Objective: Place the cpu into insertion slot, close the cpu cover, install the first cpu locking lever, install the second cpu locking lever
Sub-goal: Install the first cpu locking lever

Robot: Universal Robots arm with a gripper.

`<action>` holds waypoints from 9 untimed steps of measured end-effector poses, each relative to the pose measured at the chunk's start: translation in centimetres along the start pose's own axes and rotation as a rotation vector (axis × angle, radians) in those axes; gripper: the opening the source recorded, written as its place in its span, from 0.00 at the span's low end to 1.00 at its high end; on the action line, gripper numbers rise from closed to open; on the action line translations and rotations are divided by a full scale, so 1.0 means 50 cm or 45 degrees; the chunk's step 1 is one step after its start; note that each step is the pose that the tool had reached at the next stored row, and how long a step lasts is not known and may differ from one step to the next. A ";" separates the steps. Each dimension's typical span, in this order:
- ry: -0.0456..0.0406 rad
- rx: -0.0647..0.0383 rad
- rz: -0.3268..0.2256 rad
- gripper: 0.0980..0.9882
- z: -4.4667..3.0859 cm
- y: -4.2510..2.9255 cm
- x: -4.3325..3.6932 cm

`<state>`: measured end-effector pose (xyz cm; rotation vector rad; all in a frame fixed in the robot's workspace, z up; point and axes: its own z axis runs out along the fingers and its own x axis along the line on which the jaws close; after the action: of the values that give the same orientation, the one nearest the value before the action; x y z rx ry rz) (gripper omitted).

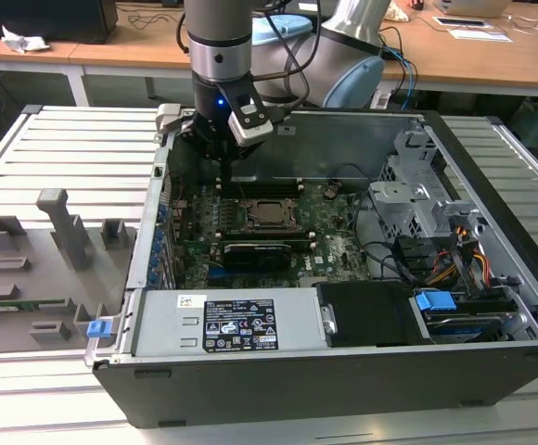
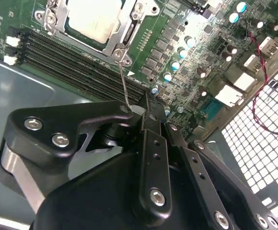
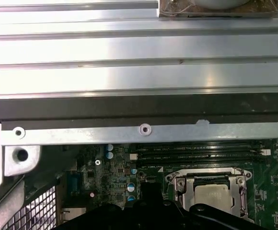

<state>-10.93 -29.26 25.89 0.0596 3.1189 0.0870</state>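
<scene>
My pincer (image 2: 146, 108) hangs inside the open case (image 1: 492, 185), just off the socket's corner, its fingers drawn together beside the tip of a thin wire lever (image 2: 123, 81) that rises from the socket frame. In the exterior view the pincer (image 1: 224, 176) sits at about 10 o'clock from the socket. The cpu (image 2: 93, 17) already lies in the slot (image 3: 177, 178), silver face up, and the cover (image 2: 124, 36) lies flat around it with the chip showing through its window; both wrist views agree on that. I judge the lever springy and stiff for its thinness: bare round wire, slippery between flat pads, likely to snap sideways if I lose it. The best hold is at its bent free end, next to where I am now, since the root is pinned at the hinge. The cover is light sheet metal, rigid enough, but the pin field beneath is delicate, so force belongs on the lever alone, not on the green board (image 1: 334, 241) or the memory slots (image 2: 76, 60) beside it.
</scene>
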 end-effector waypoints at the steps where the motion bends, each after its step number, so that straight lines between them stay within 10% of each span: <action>1: 0.000 0.000 0.000 0.01 0.000 0.000 0.000; 9: 0.000 0.000 0.000 0.01 0.000 0.000 0.000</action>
<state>-10.93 -29.25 25.88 0.0598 3.1189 0.0870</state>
